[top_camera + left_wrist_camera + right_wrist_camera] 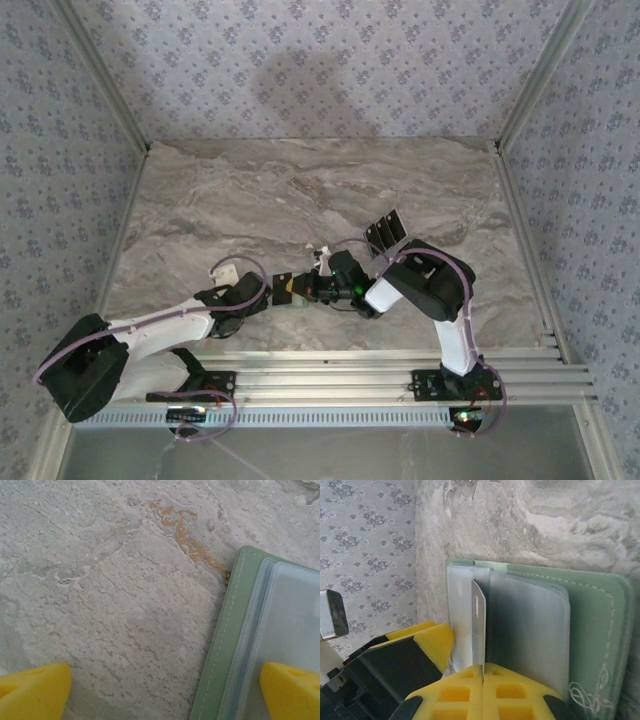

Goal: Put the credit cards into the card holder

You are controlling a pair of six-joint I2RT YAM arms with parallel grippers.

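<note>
While right claw (483, 674) pinches card (478, 625), holder (592, 610) underneath

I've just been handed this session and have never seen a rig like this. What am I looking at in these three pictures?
You are looking at two robot arms bolted at the near edge of a marbled table. The overhead picture looks down from behind them, with the left arm on the left and the right arm on the right. The other two pictures come from a camera on each wrist, so each shows its own yellow fingers.

The left gripper is open, with one finger over the clear sleeve of the green holder. The right gripper is shut on a card, held on edge above the open holder's clear pockets. I cannot tell whether the card has entered a pocket. The spare cards stand in a rack on the table beyond the right arm.
</note>
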